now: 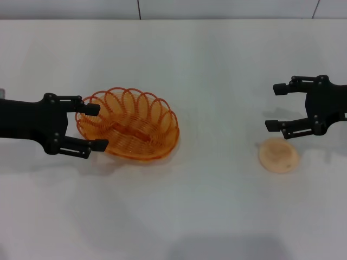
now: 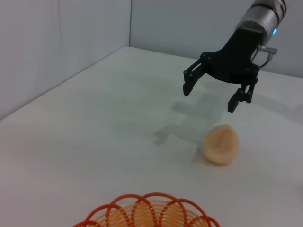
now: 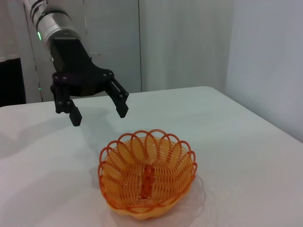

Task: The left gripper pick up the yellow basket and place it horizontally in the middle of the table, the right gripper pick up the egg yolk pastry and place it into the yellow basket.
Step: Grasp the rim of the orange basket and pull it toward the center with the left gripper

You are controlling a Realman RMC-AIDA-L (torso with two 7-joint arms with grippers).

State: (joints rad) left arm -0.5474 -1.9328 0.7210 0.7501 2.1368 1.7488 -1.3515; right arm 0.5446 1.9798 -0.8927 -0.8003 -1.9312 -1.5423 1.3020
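The left claw [image 1: 93, 127] hangs wide open at the basket's [image 1: 130, 125] left rim, gripping nothing. The right claw [image 1: 275, 106], also wide, hovers just above the pastry [image 1: 278, 155], far right of the basket on the desk [image 1: 217, 70]

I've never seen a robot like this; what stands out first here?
The bright yellow basket on the white table catches the eye first, standing upright toward the robot's left. The left gripper hangs at its rim with jaws open. Toward the robot's right, the small egg yolk pastry lies on the table, the right gripper open just above it.
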